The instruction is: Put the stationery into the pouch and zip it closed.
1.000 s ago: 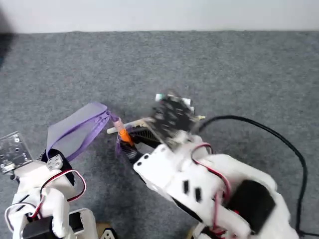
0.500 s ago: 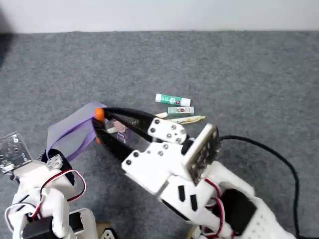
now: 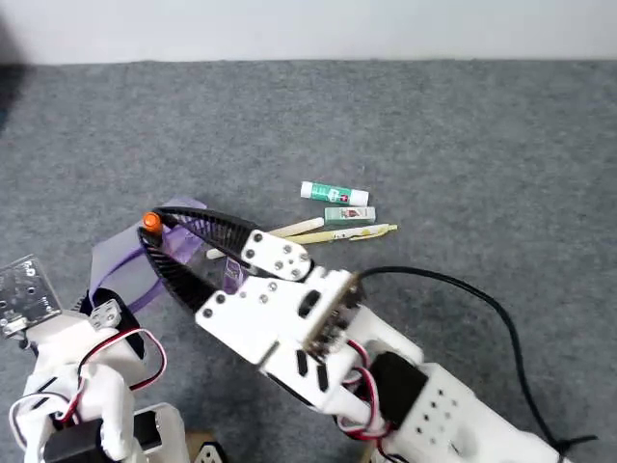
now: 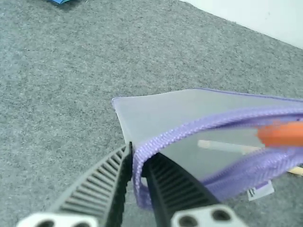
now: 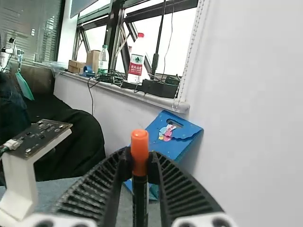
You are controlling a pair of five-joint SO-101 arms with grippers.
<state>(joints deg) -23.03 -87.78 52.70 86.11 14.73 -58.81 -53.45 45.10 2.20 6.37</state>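
A lilac pouch (image 3: 123, 258) lies left of centre with its zip open. My left gripper (image 4: 137, 171) is shut on the pouch's zip edge (image 4: 142, 146) at the near end; from above it sits at the pouch's lower corner (image 3: 96, 301). My right gripper (image 3: 151, 230) is shut on an orange-capped pen (image 3: 151, 222) and holds it over the pouch's far end. In the right wrist view the pen (image 5: 138, 150) stands upright between the fingers. The orange cap (image 4: 281, 133) hovers at the pouch mouth, and a pale stick (image 4: 221, 146) shows through the pouch wall.
On the grey mat to the right of the pouch lie a green-and-white glue stick (image 3: 334, 193), a small green item (image 3: 349, 215), a yellow pen (image 3: 359, 231) and a cream stick (image 3: 292, 229). The right arm's body (image 3: 318, 338) covers the mat's middle front. A black cable (image 3: 482, 299) trails right.
The right arm has swung left with the pen, from beside the loose stationery to over the pouch's far end, and its wrist has turned. The left gripper has kept hold of the pouch.
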